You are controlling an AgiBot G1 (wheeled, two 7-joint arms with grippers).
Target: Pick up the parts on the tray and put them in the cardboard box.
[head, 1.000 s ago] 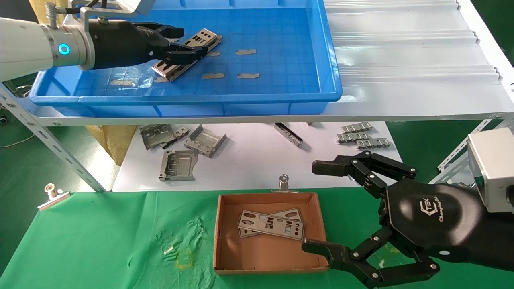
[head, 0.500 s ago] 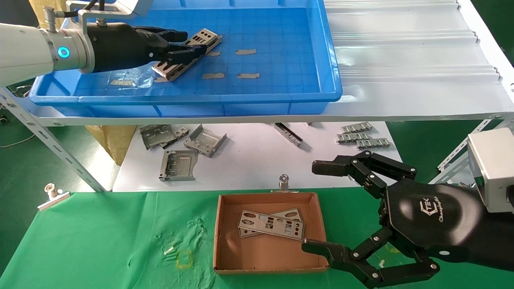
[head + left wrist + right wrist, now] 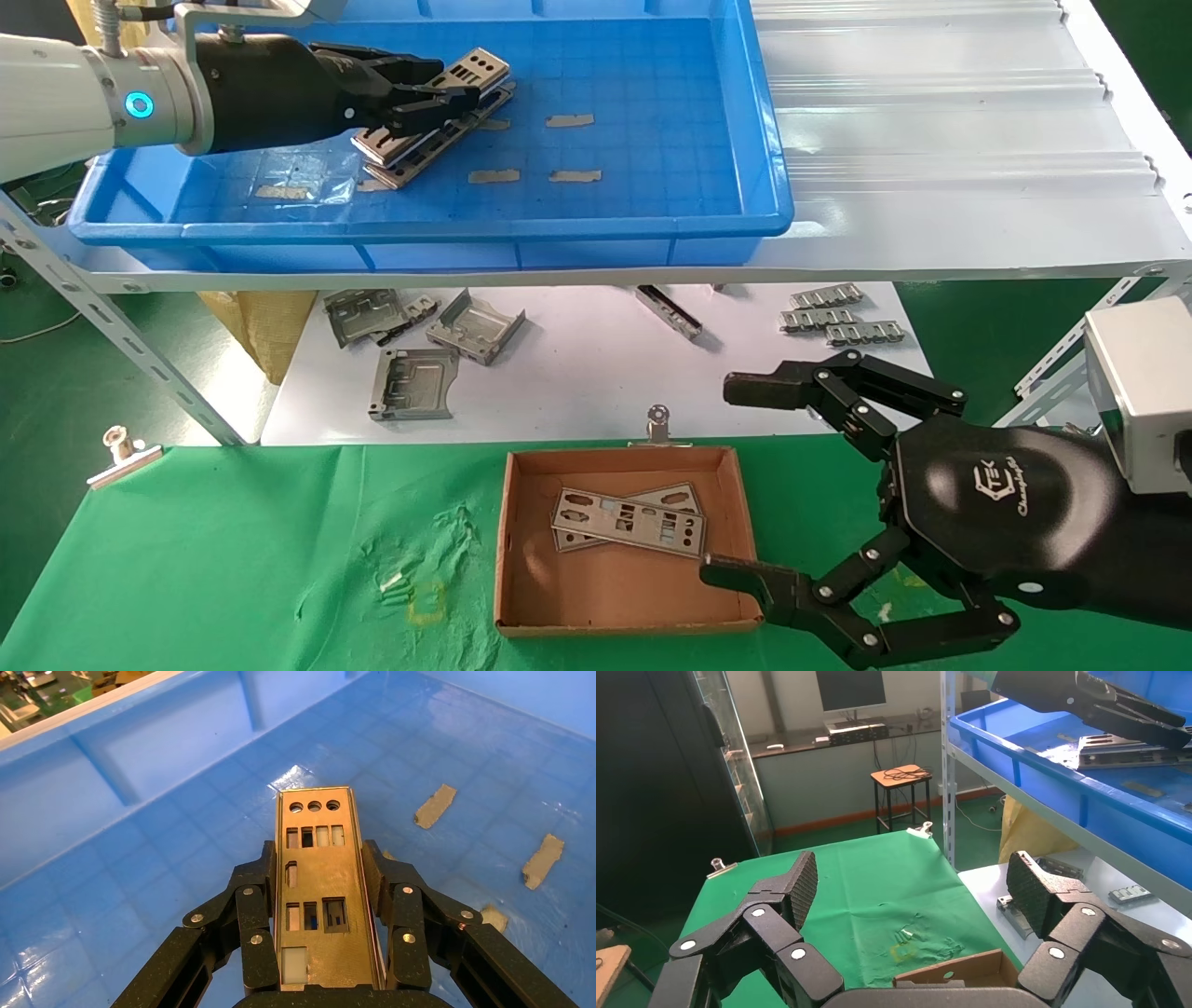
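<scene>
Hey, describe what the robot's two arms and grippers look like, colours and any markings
The left arm is white with a silver cuff carrying a glowing blue ring light. The left gripper and right gripper are matte black, with linked fingers joined by silver pins. The right one's rounded body bears a white logo, and a grey box sits behind it.

Glossy blue plastic tray (image 3: 596, 228), dull metal plate (image 3: 323, 888), matt brown cardboard box (image 3: 619, 596), seemingly cloth green cover (image 3: 233, 559)

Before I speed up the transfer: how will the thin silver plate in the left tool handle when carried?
The thin punched silver metal plate probably stays stiff: it juts past the left tool without sagging. Likely light, being thin with many cutouts. Held only by its narrow edges, it might slip.
</scene>
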